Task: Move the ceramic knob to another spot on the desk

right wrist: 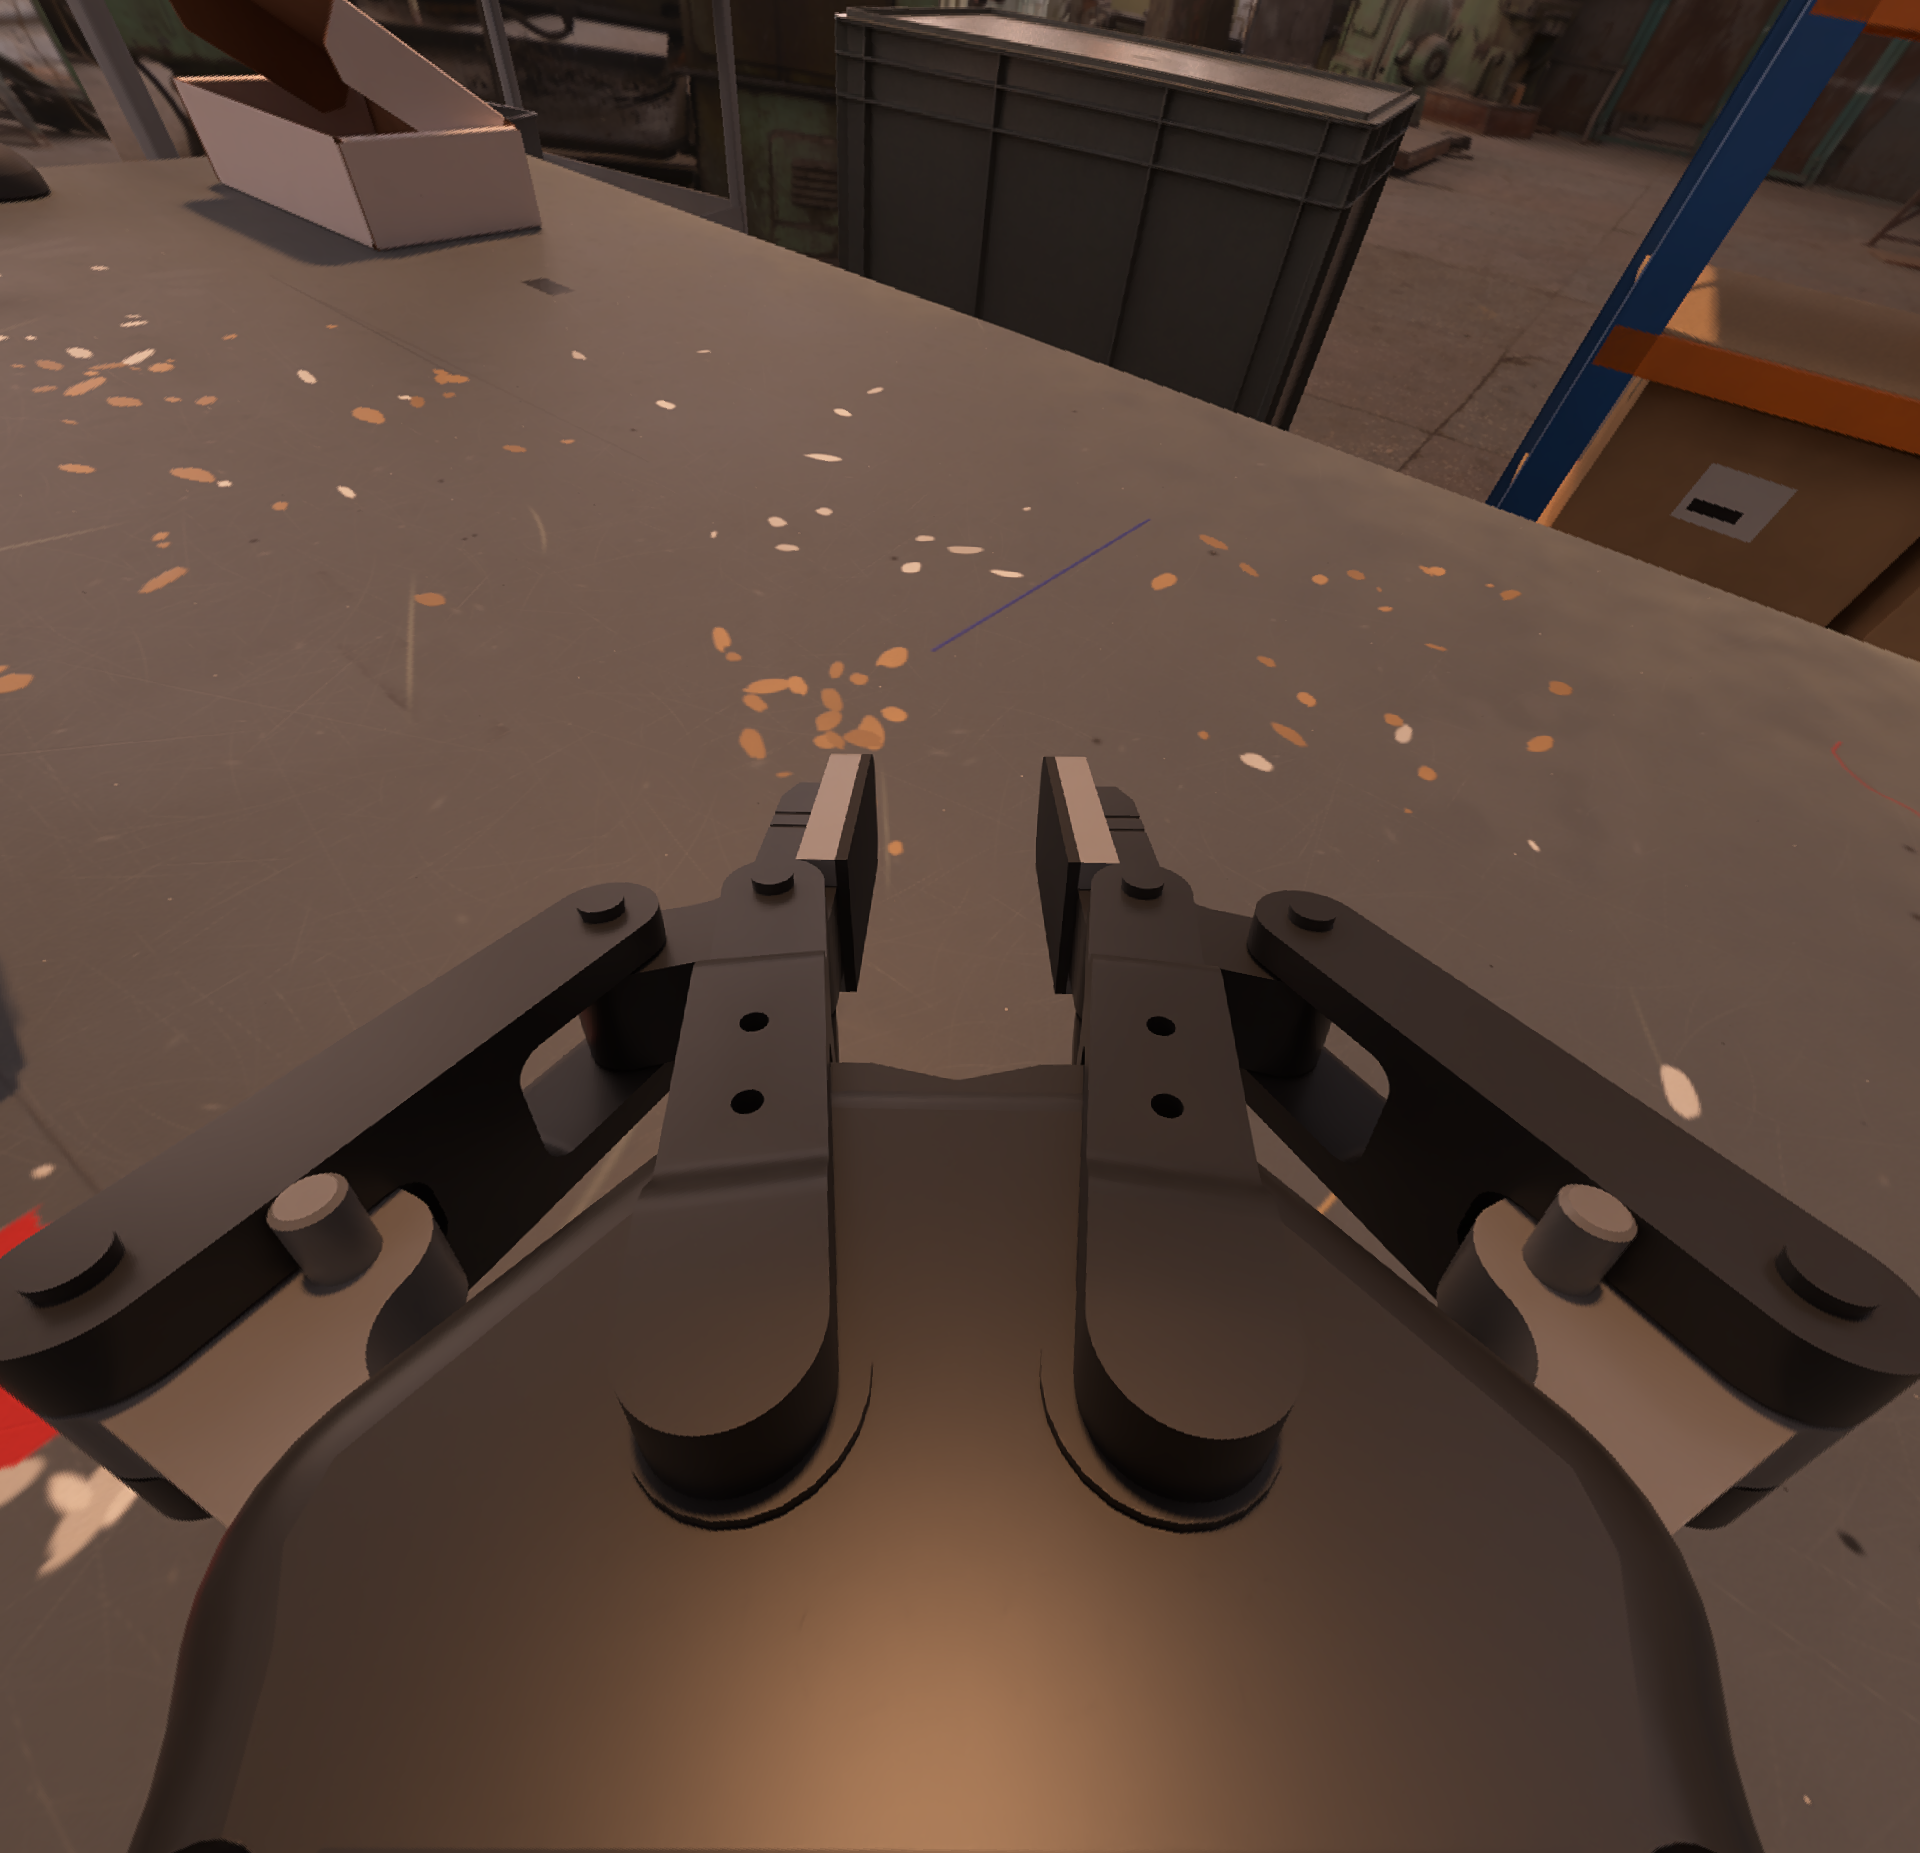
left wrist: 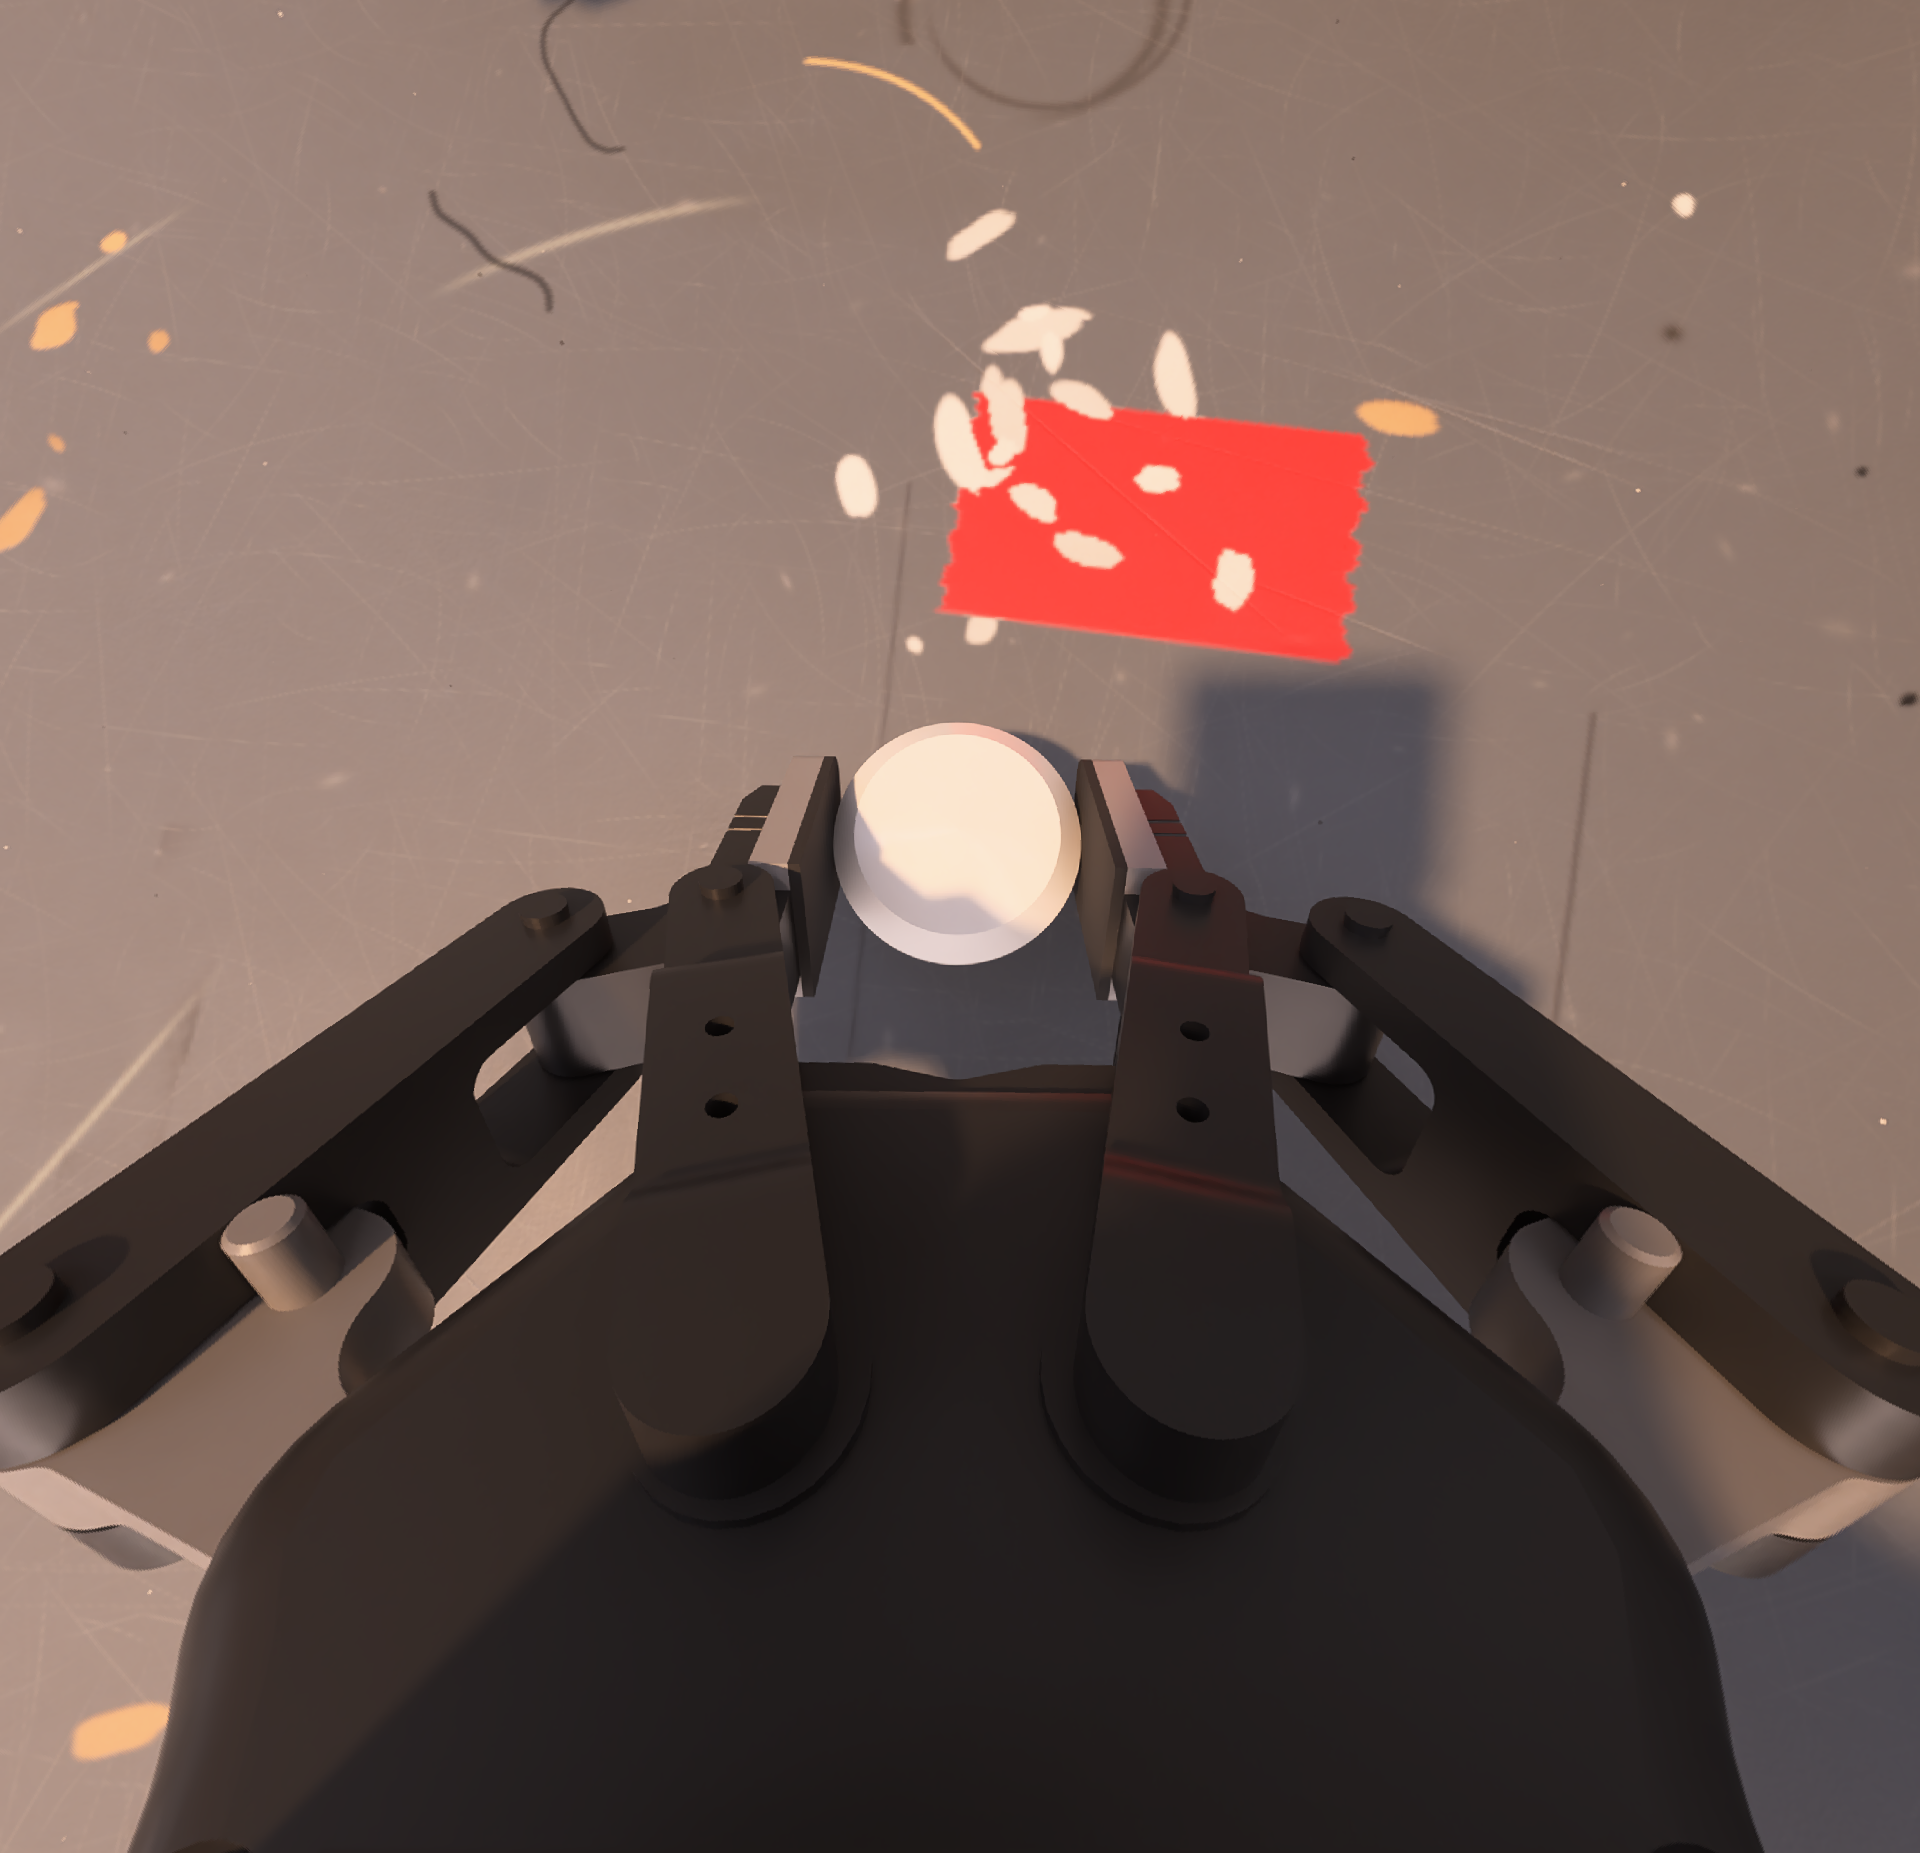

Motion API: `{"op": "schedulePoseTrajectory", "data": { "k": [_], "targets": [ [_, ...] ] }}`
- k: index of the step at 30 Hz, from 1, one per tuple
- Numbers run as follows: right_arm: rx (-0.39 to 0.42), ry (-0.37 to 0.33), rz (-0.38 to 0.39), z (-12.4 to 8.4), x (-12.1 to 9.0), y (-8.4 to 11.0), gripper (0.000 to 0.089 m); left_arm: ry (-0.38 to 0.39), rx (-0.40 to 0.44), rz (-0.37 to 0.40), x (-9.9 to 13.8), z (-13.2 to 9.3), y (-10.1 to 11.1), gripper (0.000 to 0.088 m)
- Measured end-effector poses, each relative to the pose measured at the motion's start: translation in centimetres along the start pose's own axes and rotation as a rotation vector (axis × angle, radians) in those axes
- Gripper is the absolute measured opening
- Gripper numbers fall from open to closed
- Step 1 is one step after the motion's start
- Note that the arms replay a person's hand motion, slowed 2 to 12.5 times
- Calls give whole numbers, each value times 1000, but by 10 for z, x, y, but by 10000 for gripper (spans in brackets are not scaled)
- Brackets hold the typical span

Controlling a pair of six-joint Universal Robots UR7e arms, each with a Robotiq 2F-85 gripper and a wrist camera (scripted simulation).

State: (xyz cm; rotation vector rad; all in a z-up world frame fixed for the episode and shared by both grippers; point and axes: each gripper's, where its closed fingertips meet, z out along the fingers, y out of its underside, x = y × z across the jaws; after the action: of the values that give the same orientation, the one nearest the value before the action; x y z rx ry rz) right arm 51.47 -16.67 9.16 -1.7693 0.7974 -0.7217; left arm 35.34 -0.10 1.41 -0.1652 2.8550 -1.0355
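The ceramic knob (left wrist: 956, 842) is a round white glossy knob seen from above in the left wrist view. My left gripper (left wrist: 956, 847) is shut on it, with one pad against each side. The grey desk (left wrist: 416, 660) lies beneath; I cannot tell whether the knob touches it. My right gripper (right wrist: 956, 847) is open and empty, held low over the desk (right wrist: 416, 764) in the right wrist view. The knob does not show in the right wrist view.
A red tape patch (left wrist: 1153, 530) with white paint flecks lies just beyond the knob. An open white cardboard box (right wrist: 353, 130) sits at the desk's far left. A dark grey crate (right wrist: 1112, 203) and a blue-orange rack (right wrist: 1704, 276) stand past the desk edge.
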Motion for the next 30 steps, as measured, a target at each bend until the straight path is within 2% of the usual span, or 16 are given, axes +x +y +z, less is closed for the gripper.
{"op": "schedulePoseTrajectory", "data": {
  "k": [30],
  "targets": [
    [-3,-2,-5,1,-1,0,285,2,-1,-15,-1,0,1,400]
  ]
}}
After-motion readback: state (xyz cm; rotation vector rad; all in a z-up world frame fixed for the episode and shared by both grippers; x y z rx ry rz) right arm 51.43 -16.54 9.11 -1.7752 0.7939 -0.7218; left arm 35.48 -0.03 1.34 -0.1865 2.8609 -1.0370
